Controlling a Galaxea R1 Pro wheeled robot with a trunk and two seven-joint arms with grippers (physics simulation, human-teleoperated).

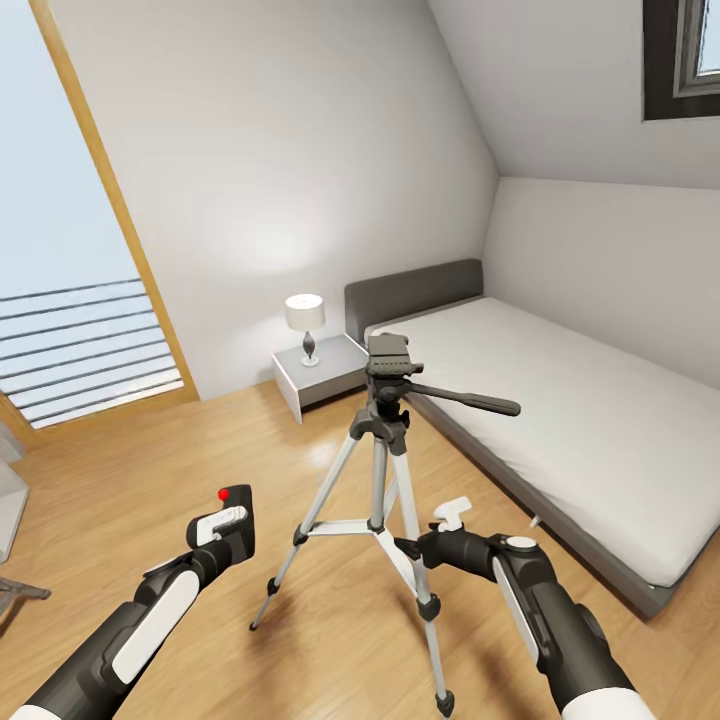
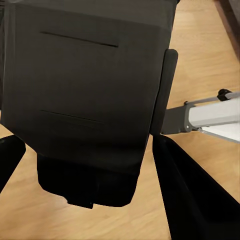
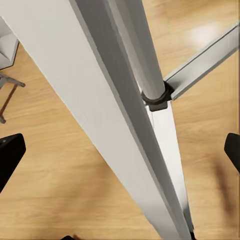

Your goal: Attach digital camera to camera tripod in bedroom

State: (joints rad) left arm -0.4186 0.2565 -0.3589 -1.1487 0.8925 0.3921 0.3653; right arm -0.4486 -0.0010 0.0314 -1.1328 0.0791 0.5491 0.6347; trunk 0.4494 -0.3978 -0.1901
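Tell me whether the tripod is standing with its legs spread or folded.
Spread and upright. The tripod stands on the wood floor beside the bed, its three silver legs splayed apart, braces out from the centre column, head on top.

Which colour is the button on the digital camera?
Bright red; the button shows best in the head view.

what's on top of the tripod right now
Nothing: the camera tripod has a bare black head plate. The digital camera sits low in the left pincer; its lens is hidden.
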